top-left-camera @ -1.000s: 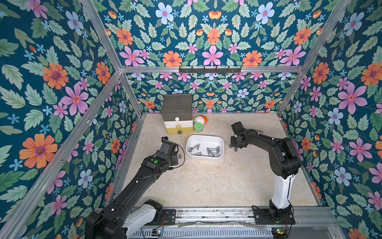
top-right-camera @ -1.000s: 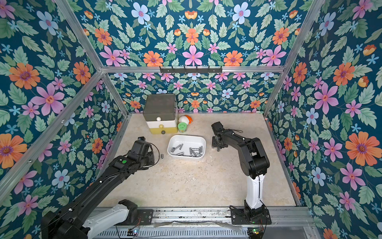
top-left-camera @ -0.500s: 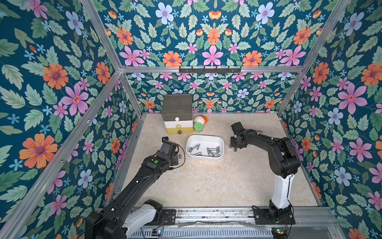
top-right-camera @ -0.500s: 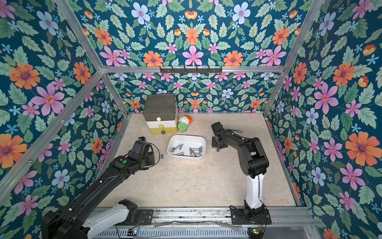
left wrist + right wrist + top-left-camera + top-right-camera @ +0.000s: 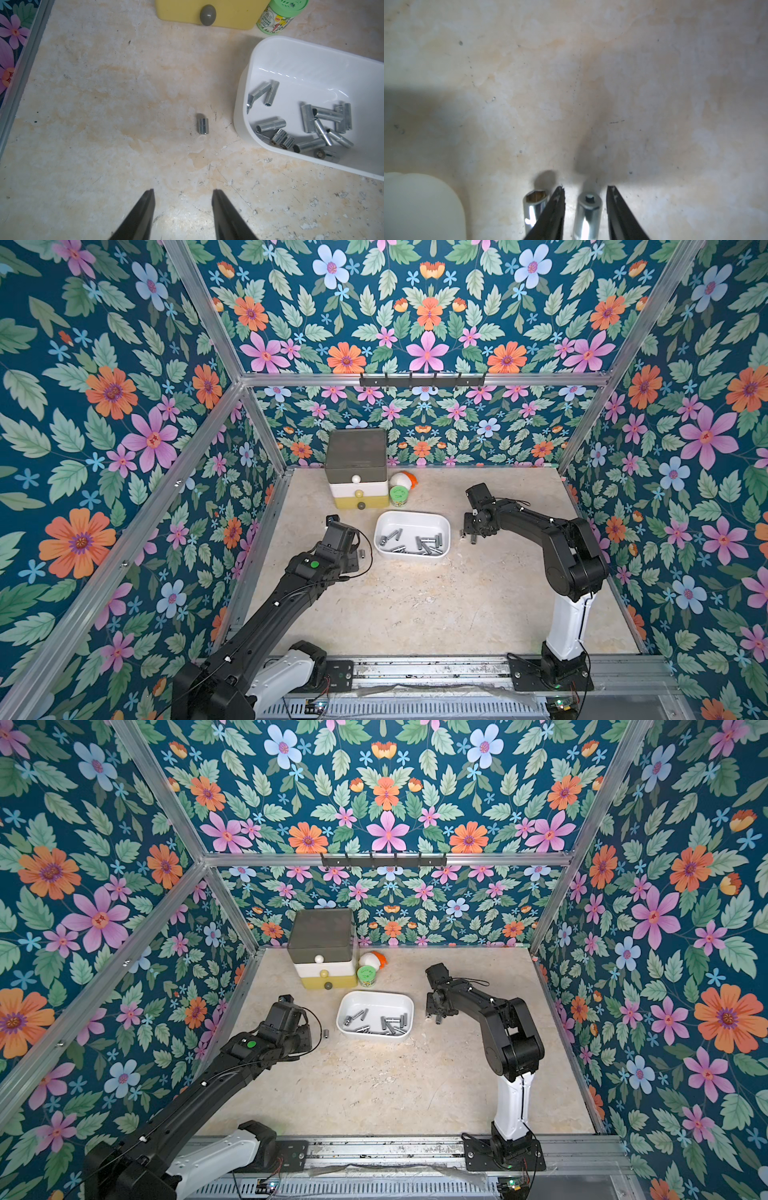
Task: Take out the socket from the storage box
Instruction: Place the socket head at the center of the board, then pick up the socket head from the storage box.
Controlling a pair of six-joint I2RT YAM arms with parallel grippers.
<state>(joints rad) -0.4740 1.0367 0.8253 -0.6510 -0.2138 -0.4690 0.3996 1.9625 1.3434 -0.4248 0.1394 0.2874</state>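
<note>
Socket (image 5: 586, 214): upright on worktop (image 5: 415, 601), just right of storage box (image 5: 415, 513); stands between the jaws, clear of both.
Right gripper (image 5: 585, 188): jaws narrowly parted, gripping nothing.
Second socket (image 5: 533, 209): upright, just outside one jaw.
Left gripper (image 5: 183, 190): jaws parted, empty.
Third socket (image 5: 203, 125): lying left of box.
Storage box: toward far edge, remaining sockets (image 5: 307, 118) inside.

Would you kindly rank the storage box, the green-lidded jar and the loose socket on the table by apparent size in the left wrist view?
1. storage box, largest, though cropped
2. green-lidded jar, also cropped
3. loose socket, smallest
</note>
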